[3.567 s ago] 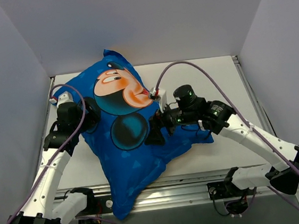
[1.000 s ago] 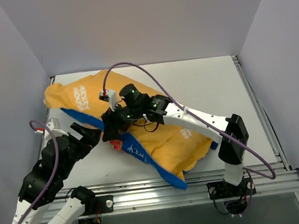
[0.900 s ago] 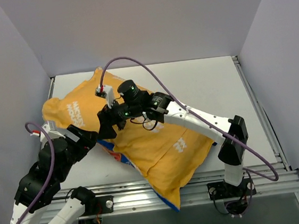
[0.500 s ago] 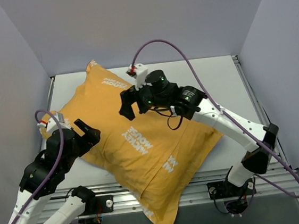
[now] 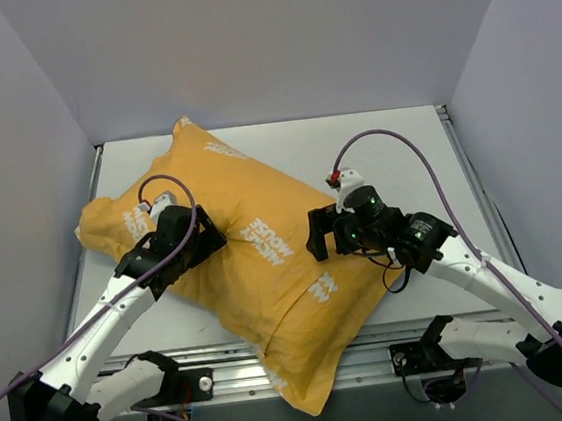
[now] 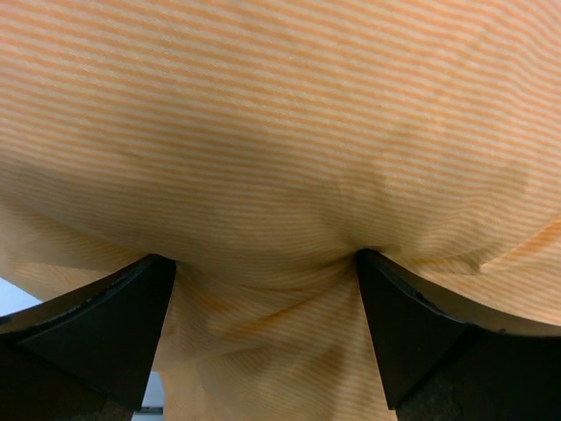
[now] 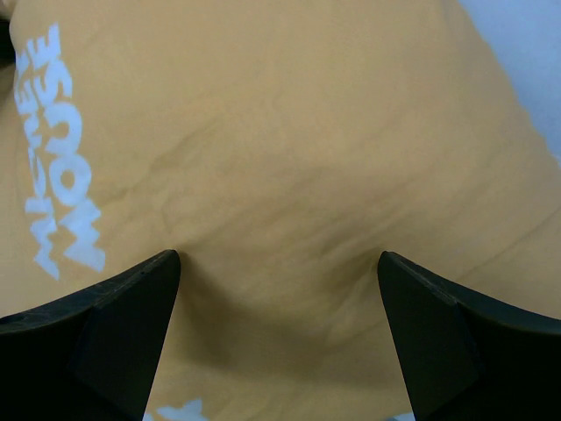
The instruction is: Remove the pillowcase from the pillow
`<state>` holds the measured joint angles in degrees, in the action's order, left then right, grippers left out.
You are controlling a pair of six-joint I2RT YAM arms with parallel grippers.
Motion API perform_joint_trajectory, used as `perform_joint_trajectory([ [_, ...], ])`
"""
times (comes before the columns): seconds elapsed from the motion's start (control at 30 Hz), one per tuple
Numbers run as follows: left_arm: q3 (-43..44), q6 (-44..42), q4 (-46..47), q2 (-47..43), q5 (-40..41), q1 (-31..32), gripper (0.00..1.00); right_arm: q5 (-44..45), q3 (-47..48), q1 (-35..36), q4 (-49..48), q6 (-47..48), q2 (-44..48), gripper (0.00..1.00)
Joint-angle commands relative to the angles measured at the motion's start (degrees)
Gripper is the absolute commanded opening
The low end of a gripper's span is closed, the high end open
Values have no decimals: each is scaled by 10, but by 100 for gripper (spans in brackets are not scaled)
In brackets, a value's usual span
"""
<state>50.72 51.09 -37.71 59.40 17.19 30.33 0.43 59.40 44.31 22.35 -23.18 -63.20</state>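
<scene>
The pillowcase lies orange-yellow face up with white lettering, running diagonally from the back left of the table to its front edge, plump with the pillow hidden inside. My left gripper is open, its fingertips pressed into the cloth just left of the middle; in the left wrist view striped orange fabric bunches between the spread fingers. My right gripper is open and pressed against the case's right side; in the right wrist view the orange cloth with white letters fills the space between its fingers.
The white table shows at the back right and along the left edge. Grey walls close in on three sides. The pillowcase's lower corner hangs over the metal rail at the front.
The pillowcase was flipped from its blue face to its orange face and swung round. Both grippers have come down onto it, the right one moving from back centre to the right side.
</scene>
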Motion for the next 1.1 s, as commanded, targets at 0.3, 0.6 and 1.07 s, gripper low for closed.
perform_joint_trajectory([
  [0.3, 70, -59, 191, 189, -50, -165, 94, -31, -57, -19, -274, 8, -163, 90],
  [0.6, 161, -207, 154, 137, -139, -128, 94, -6, 88, -64, -279, 41, -259, 90],
  [1.07, 121, -546, 153, 41, -138, 135, 94, 88, -37, -73, -107, -33, 4, 91],
])
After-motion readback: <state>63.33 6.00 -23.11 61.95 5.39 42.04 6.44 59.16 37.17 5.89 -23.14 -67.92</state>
